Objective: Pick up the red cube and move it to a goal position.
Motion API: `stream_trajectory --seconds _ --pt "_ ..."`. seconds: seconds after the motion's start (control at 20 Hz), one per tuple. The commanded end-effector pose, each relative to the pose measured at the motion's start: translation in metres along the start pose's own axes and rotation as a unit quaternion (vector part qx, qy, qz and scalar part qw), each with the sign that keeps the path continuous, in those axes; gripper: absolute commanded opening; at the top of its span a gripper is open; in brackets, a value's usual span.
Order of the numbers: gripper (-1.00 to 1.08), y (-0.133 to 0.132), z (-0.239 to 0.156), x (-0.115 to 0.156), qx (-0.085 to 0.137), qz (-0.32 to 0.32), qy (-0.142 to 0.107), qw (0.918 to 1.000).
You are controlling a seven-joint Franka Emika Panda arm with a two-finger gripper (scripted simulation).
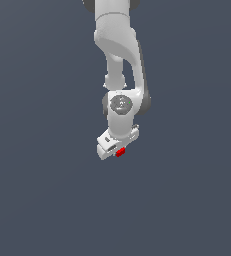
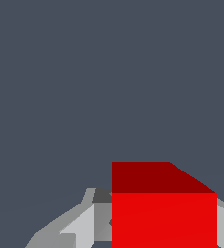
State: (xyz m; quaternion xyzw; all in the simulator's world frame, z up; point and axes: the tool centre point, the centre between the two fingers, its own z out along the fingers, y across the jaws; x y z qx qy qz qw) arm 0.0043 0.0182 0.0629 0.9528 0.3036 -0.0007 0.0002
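As I view the wrist feed, gripper (image 2: 164,227) pinching cube (image 2: 164,213), fingers (image 2: 84,227) cut off by frame edge, cube (image 1: 120,152) half hidden outside.

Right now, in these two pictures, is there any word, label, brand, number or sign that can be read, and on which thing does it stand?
None can be read.
The small bright-red matte cube has plain faces with no marking.
The white robot arm shows no lettering; the grey round cap on its wrist has only a mottled pattern, too small to read as text.
The light grey fingers beside the cube are bare.
The dark grey background carries nothing.
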Motion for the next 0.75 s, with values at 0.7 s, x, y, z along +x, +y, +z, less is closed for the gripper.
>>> stream_trajectory --seconds 0.7 --pt "-1.0 -0.054 -0.041 -0.014 -0.001 0.0 0.0 1.0"
